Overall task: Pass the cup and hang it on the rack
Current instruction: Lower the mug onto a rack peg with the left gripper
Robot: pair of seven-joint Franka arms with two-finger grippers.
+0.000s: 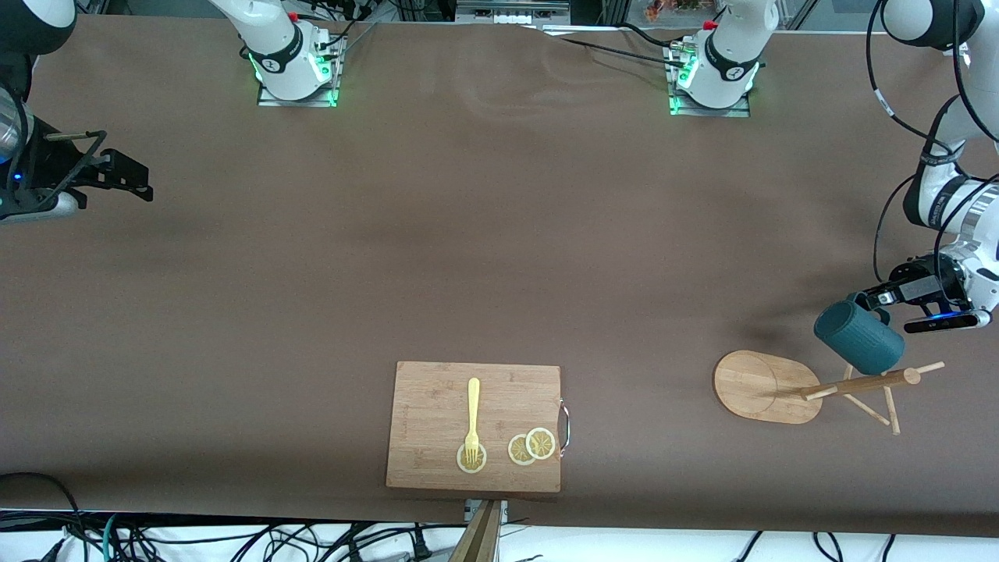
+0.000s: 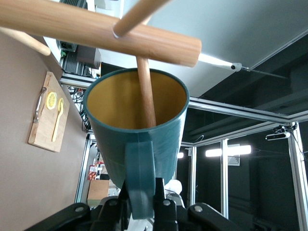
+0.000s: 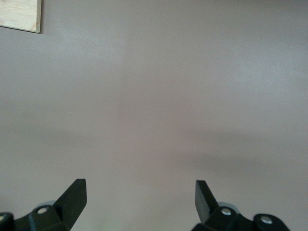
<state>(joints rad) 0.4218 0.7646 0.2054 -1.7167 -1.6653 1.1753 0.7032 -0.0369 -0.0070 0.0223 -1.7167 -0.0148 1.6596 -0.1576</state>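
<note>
Here, front view: left claw (image 1: 872,299) clenched on the cup (image 1: 858,337) handle, cup tilted over the rack (image 1: 769,386) top near the left arm's end of the desk (image 1: 468,250). Left wrist view: a peg (image 2: 146,94) pokes into the cup mouth. Right wrist view: right claw (image 3: 139,198) released, waiting over bare desk.

A brown cloth-covered table (image 1: 499,234) fills the front view, with faint creases near the edge farthest from the camera. Black cables (image 1: 234,538) tangle on the pale floor below its nearest edge. The left wrist view shows an aluminium frame (image 2: 226,108) overhead, a lit ceiling light (image 2: 228,151) and a grey ceiling panel (image 2: 240,29).
</note>
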